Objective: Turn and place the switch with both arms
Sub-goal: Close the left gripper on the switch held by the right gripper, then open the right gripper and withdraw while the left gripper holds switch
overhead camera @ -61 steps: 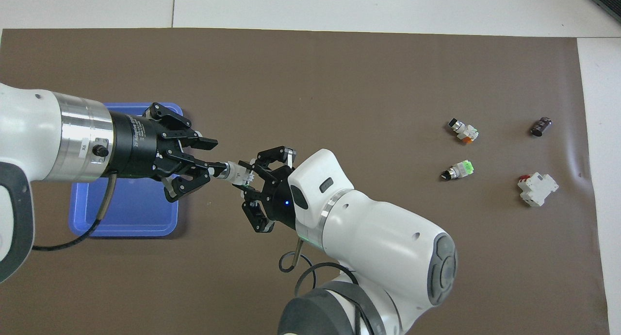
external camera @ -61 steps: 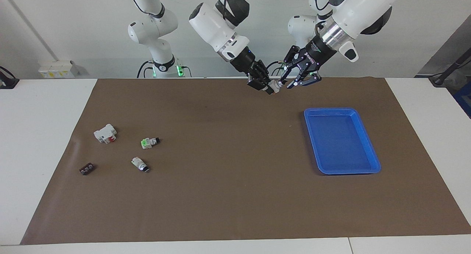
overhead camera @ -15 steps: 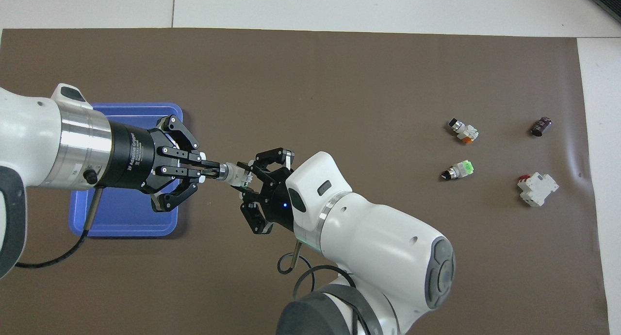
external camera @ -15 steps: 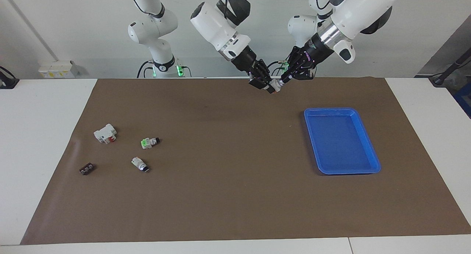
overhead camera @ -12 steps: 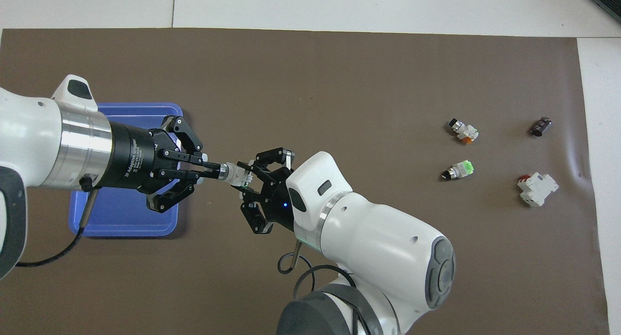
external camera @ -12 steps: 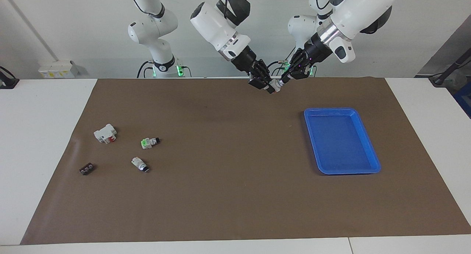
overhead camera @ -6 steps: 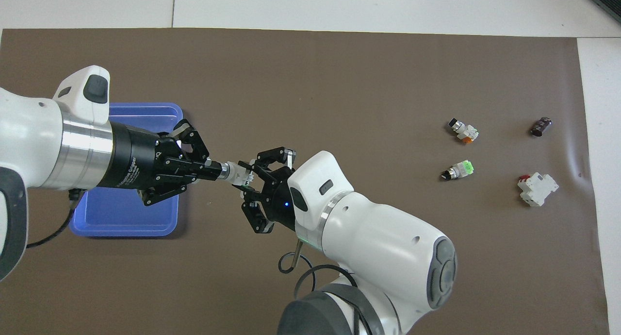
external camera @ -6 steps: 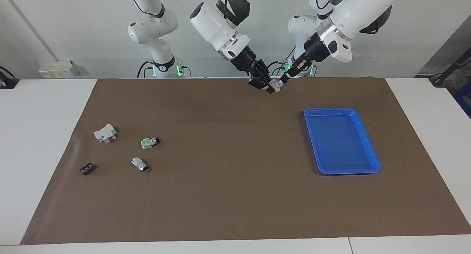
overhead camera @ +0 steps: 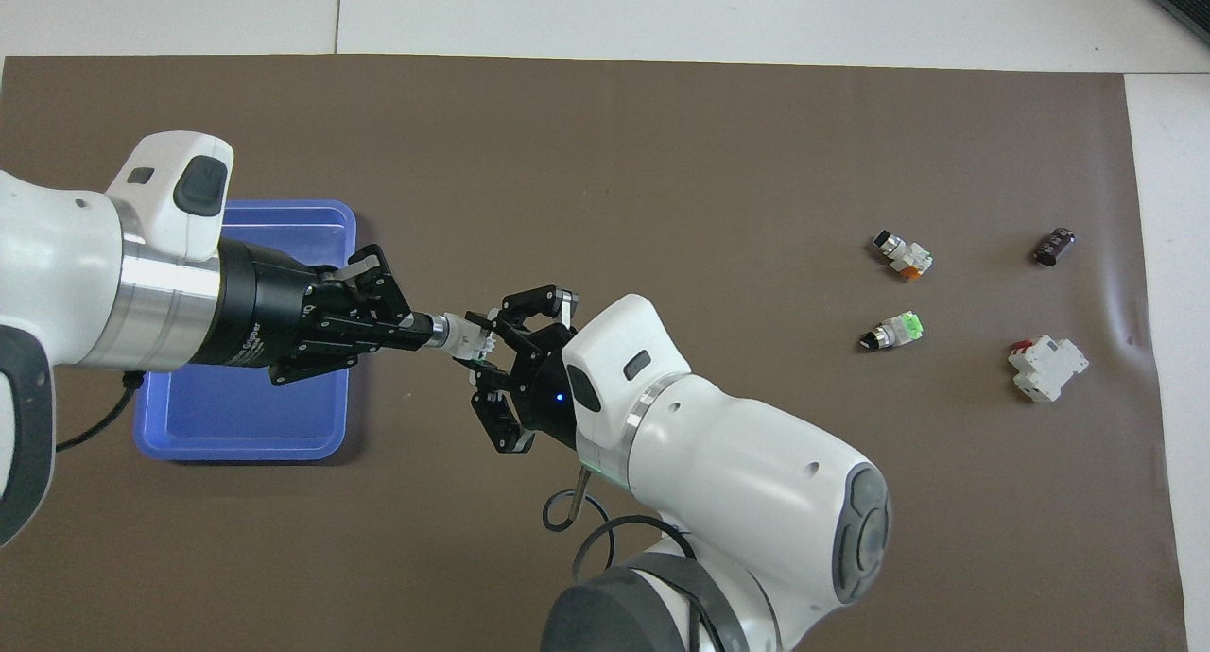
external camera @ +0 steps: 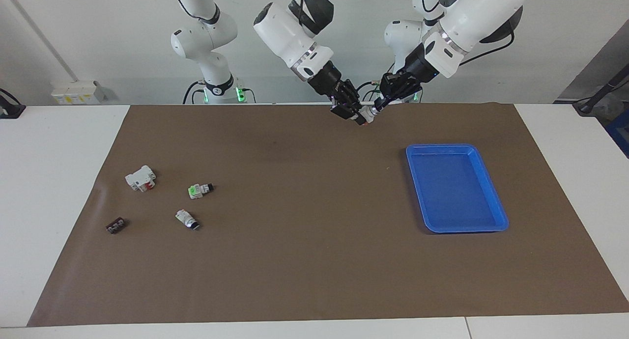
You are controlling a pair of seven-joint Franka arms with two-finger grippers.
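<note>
The switch, white with a silvery collar and an orange patch, hangs in the air between both grippers, over the mat, well in from its edge. My left gripper is shut on its knob end. My right gripper is shut on its white body. The knob itself is hidden between the left fingertips.
A blue tray lies toward the left arm's end. Toward the right arm's end lie a similar white switch, a green-faced switch, a white block with red lever and a small dark part.
The left wrist has rolled about the switch's axis, turning its gripper with the knob end. The right gripper and the switch's body have stayed in place.
</note>
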